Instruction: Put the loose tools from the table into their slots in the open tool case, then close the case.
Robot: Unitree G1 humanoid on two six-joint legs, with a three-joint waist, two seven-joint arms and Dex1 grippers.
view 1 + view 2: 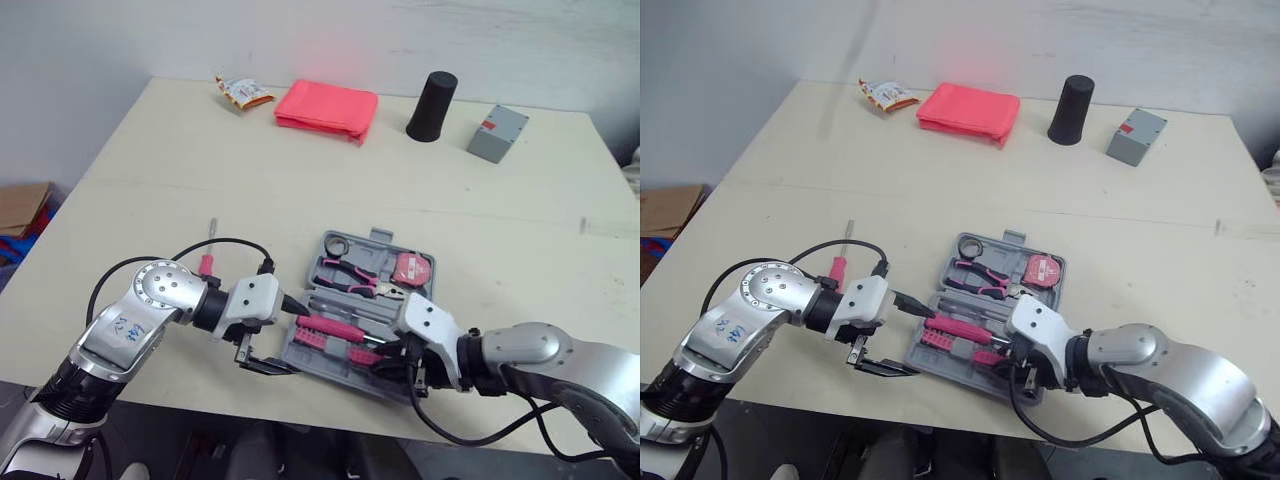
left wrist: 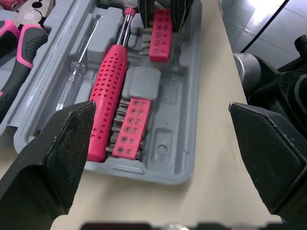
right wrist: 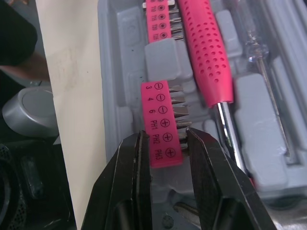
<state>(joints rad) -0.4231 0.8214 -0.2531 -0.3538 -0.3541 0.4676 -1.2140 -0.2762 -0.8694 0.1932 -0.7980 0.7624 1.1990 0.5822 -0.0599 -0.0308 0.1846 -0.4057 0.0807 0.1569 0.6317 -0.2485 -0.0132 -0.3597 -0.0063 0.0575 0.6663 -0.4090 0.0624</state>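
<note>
Tool case (image 2: 169, 143) lies open, grey; right tool (image 3: 165, 136) pinches its pink bit strip (image 3: 156, 103), left tool (image 2: 161, 109) spread.

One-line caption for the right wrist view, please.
Right gripper pinching the pink bit holder in the gray tool case, beside the pink-handled driver.

Grey tool case (image 2: 168, 158), pink dimpled driver handle (image 2: 108, 96), pink black-lettered bit holder (image 3: 160, 124), cream table (image 1: 200, 150)
</note>
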